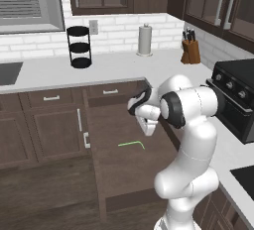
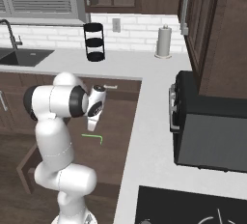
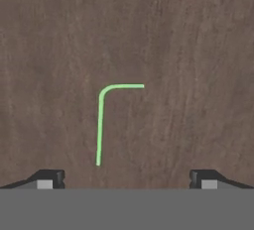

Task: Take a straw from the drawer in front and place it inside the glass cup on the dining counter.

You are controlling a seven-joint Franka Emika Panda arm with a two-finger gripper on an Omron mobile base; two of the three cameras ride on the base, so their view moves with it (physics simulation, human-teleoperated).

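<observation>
1. The shallow dark-brown wooden drawer [image 1: 129, 169] stands pulled out below the white wall-side worktop [image 1: 114, 68]; its floor is a plain brown wood grain.
2. The thin bright-green straw [image 3: 101, 120], bent near one end into an L, lies flat on the drawer floor, well apart from the drawer walls; it also shows in the left base view [image 1: 132, 144] and the right base view [image 2: 92, 137].
3. The white two-finger gripper [image 3: 126, 178] hangs above the straw, pointing down into the drawer, apart from it; its jaws are spread wide with nothing between them, and one dark fingertip [image 3: 49, 178] sits at each lower corner of the hand view.
4. On the worktop stand a black three-tier round rack [image 1: 79, 47], a white paper-towel roll on a holder [image 1: 145, 39] and a brown wooden knife block [image 1: 190, 50]; a black oven range [image 1: 238, 100] sits at the right.
</observation>
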